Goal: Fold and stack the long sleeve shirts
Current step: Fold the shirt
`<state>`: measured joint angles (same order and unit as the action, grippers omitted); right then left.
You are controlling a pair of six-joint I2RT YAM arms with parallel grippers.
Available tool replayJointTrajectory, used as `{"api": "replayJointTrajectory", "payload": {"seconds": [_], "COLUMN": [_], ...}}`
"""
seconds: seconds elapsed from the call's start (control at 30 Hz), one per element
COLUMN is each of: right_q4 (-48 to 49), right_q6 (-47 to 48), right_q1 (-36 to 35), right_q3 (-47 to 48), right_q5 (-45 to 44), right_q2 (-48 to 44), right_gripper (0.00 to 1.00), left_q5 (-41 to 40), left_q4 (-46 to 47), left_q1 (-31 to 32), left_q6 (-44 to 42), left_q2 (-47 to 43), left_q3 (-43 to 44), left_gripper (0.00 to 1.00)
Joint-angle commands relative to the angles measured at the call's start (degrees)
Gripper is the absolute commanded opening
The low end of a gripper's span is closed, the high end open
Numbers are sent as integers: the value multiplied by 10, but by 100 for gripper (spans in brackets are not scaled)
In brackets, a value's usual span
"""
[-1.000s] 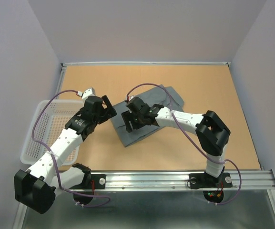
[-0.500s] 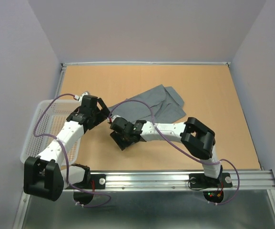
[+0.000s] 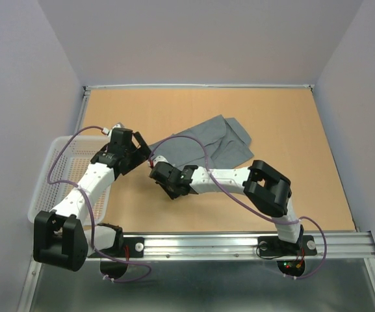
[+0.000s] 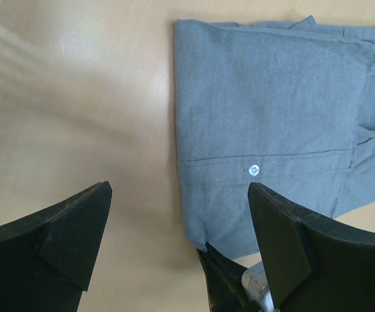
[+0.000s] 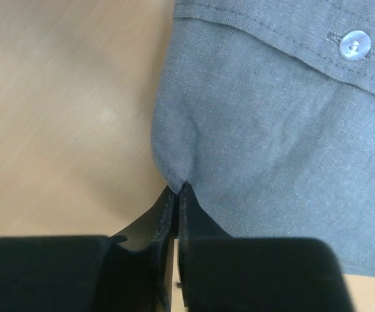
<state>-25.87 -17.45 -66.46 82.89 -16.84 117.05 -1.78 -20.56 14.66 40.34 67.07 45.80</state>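
1. grey shirt (image 3: 206, 140) lies partly folded mid desk (image 3: 297, 188), a bit toward the far side
2. right pincer (image 5: 177, 192) is at the shirt's near-left corner, fingers pressed together with a small pucker of the cloth edge nipped at the tips
3. pale button (image 5: 355, 44) on the stitched placket sits just beyond that grip, further into the cloth
4. left pincer (image 4: 179, 190) is spread wide, nothing in it, above the same left edge of the shirt; one finger is over bare desk, the other over cloth
5. both pincers are close together at that corner, can't tell if they touch
6. the shirt's left edge is straight and clean in the left wrist view; the right side is bunched into overlapping folds
7. open desk to the right of the shirt and along the near strip
8. white mesh basket (image 3: 54, 179) overhangs the desk's left edge beside the left arm; walls close the left, far and right sides
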Motion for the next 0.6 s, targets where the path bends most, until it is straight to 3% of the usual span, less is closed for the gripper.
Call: {"api": "replayJointTrajectory", "payload": {"seconds": [0.0,0.17,0.3,0.57], "right_q4": [-8,20,100,170], "right_q6": [2,-48,-110,-154], "right_q1": [-3,26,63,103], "right_q3": [30,12,-37,-90], "right_q5": [-18,45,121,151], "right_q2": [1,-32,-94,-150], "right_gripper": [1,1,1,1], "left_q5": [14,37,68,106], "left_q4": [12,19,33,57], "left_q1": [-1,-1,-1,-1], "left_q6": [-3,20,42,79], "left_q2": [5,11,22,48], "left_q3": [13,9,1,-15], "left_gripper": [98,98,98,98]}}
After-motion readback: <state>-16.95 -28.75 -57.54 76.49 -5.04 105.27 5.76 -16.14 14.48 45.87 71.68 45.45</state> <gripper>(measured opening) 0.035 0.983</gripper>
